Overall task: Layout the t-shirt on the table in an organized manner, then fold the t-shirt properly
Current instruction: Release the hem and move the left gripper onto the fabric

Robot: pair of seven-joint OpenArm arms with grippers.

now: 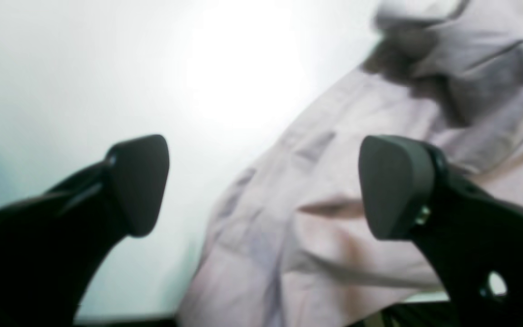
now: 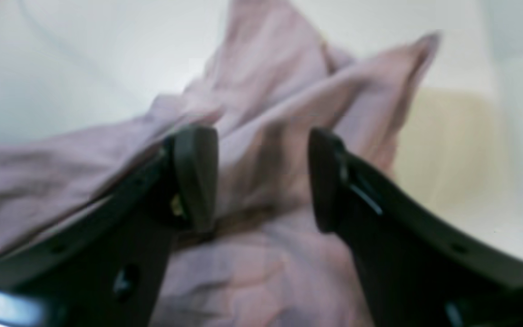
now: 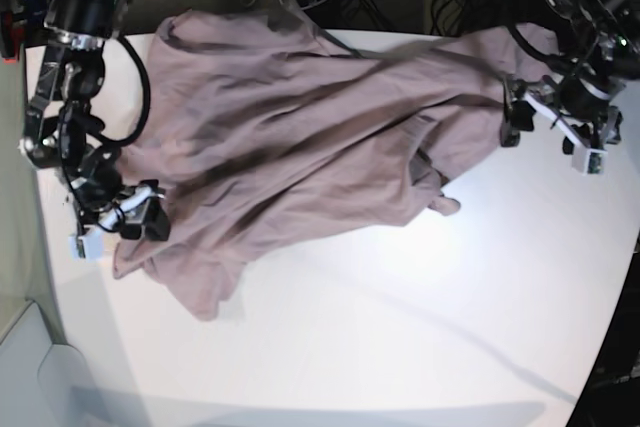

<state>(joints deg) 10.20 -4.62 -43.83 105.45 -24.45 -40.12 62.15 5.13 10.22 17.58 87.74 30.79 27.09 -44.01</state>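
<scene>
Jaws of both grippers gape (nothing held) over the crumpled t-shirt point(image 3: 300, 137).

The right gripper point(image 2: 263, 179) reaches in from six o'clock with its two dark jaws parted, and a band of the mauve t-shirt point(image 2: 270, 104) shows in the gap between them. The cloth lies bunched and wrinkled, running from nine o'clock under the fingers point(image 2: 195, 175) and rising in a soft fold toward twelve and one o'clock, its corner peaking at upper right. The white table point(image 2: 75, 59) fills the ten o'clock area and the three o'clock side, blurred.
</scene>
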